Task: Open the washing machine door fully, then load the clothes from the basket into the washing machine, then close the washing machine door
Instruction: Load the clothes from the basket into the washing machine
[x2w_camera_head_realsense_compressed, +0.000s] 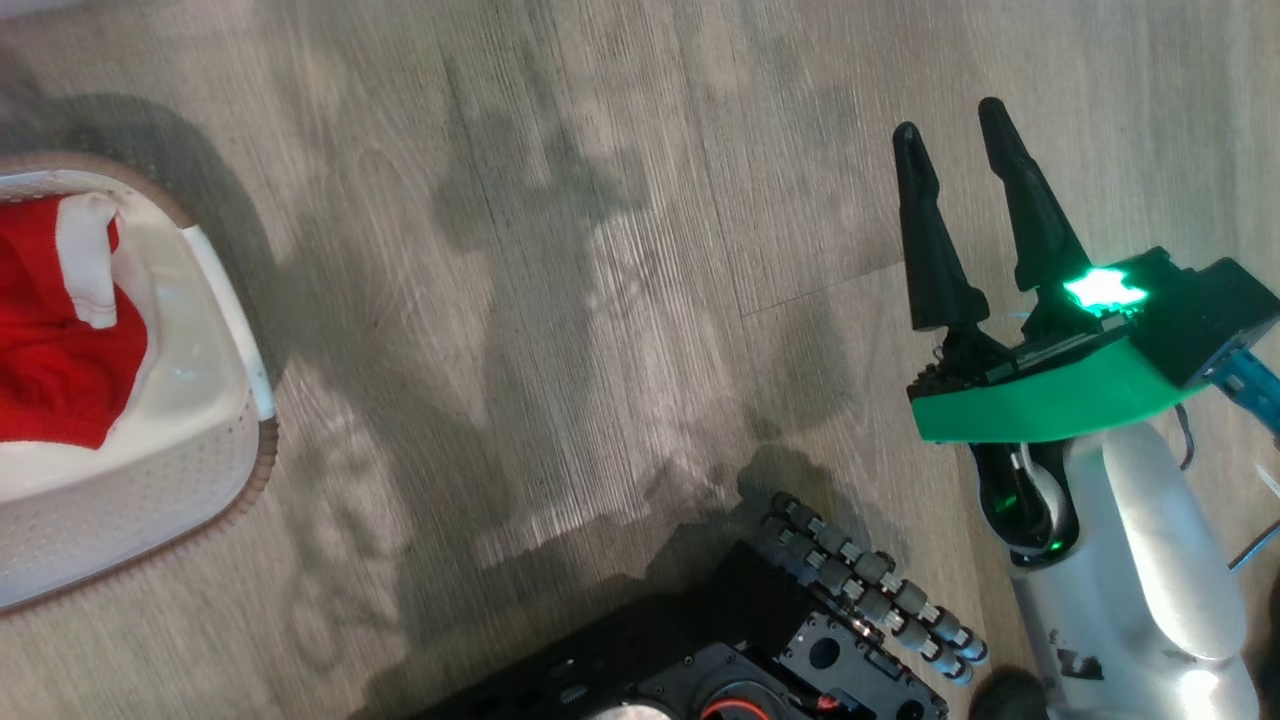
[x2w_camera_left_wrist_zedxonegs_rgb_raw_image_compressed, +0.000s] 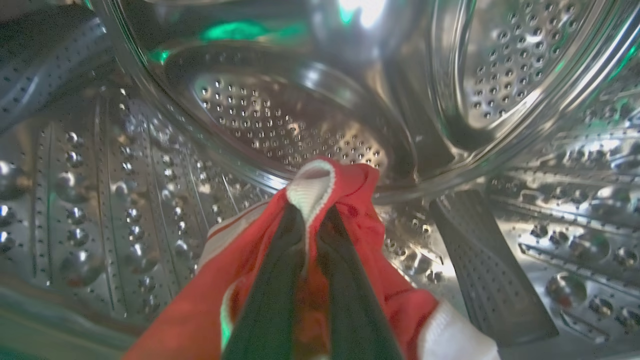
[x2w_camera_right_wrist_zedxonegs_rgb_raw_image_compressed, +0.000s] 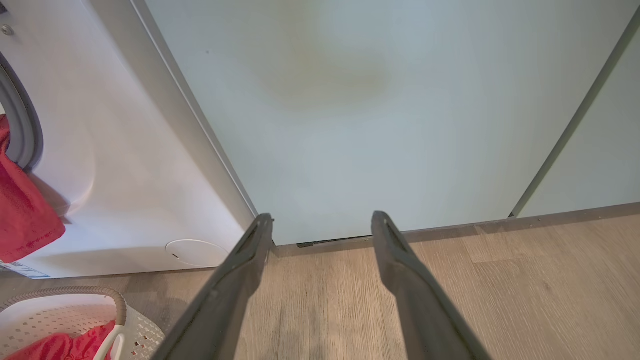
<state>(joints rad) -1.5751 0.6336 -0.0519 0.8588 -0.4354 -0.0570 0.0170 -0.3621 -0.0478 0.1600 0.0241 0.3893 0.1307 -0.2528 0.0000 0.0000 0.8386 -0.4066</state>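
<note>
In the left wrist view my left gripper (x2w_camera_left_wrist_zedxonegs_rgb_raw_image_compressed: 310, 215) is inside the washing machine's perforated steel drum (x2w_camera_left_wrist_zedxonegs_rgb_raw_image_compressed: 280, 120). It is shut on a red garment with white trim (x2w_camera_left_wrist_zedxonegs_rgb_raw_image_compressed: 365, 210) that drapes over both fingers. More red clothes (x2w_camera_head_realsense_compressed: 50, 370) lie in the cream basket (x2w_camera_head_realsense_compressed: 150, 480) on the floor at the head view's left. My right gripper (x2w_camera_head_realsense_compressed: 950, 120) hangs open and holds nothing over bare floor. In its wrist view my right gripper (x2w_camera_right_wrist_zedxonegs_rgb_raw_image_compressed: 322, 217) faces the cabinets, with the washing machine (x2w_camera_right_wrist_zedxonegs_rgb_raw_image_compressed: 125, 175) to the left. Red cloth (x2w_camera_right_wrist_zedxonegs_rgb_raw_image_compressed: 25, 220) hangs from its grey seal (x2w_camera_right_wrist_zedxonegs_rgb_raw_image_compressed: 20, 125). The washing machine door is out of view.
Pale teal cabinets (x2w_camera_right_wrist_zedxonegs_rgb_raw_image_compressed: 375, 125) stand right of the washer, above wood-look floor (x2w_camera_head_realsense_compressed: 600, 300). My dark wheeled base (x2w_camera_head_realsense_compressed: 750, 650) shows at the head view's bottom. The basket (x2w_camera_right_wrist_zedxonegs_rgb_raw_image_compressed: 75, 315) sits on the floor in front of the washer's lower front, near its round flap (x2w_camera_right_wrist_zedxonegs_rgb_raw_image_compressed: 197, 252).
</note>
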